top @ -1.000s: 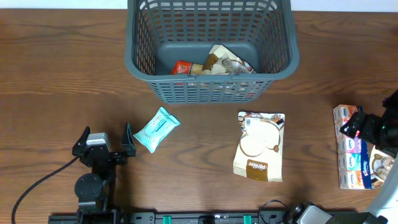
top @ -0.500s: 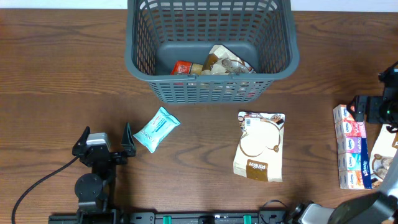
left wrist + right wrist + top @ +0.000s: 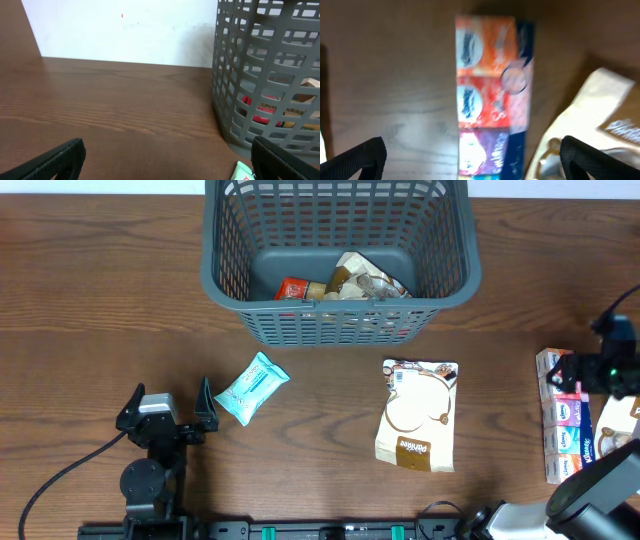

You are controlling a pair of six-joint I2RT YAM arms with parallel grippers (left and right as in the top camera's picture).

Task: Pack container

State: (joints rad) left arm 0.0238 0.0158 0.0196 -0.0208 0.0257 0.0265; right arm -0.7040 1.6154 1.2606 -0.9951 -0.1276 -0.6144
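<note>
Both claws stand released. The left gripper (image 3: pixel 168 412), jaws spread wide and empty, sits by the table's near edge toward the left corner, with a teal wipes packet (image 3: pixel 251 387) just beside one finger. The right gripper (image 3: pixel 477 161) hangs with jaws wide apart above a strip of tissue packs (image 3: pixel 560 415) at the right edge, grasping nothing. Its own camera, blurred, shows the strip's orange, red and purple panels and a cream bag (image 3: pixel 592 115) lying alongside, which is mostly hidden from above. Only the overhead view takes in a brown-and-cream snack bag (image 3: pixel 417 415) lying flat near the table's middle. The grey slotted basket (image 3: pixel 340 328) stands at the middle of the far edge, mouth upward, long axis running left to right along that edge, with a red packet and tan snack packs on its floor. The left wrist camera alone shows a white wall (image 3: pixel 120 30) rising behind the dark wood-grain table (image 3: pixel 100 330), and red packaging glimpsed through the basket's slots.
</note>
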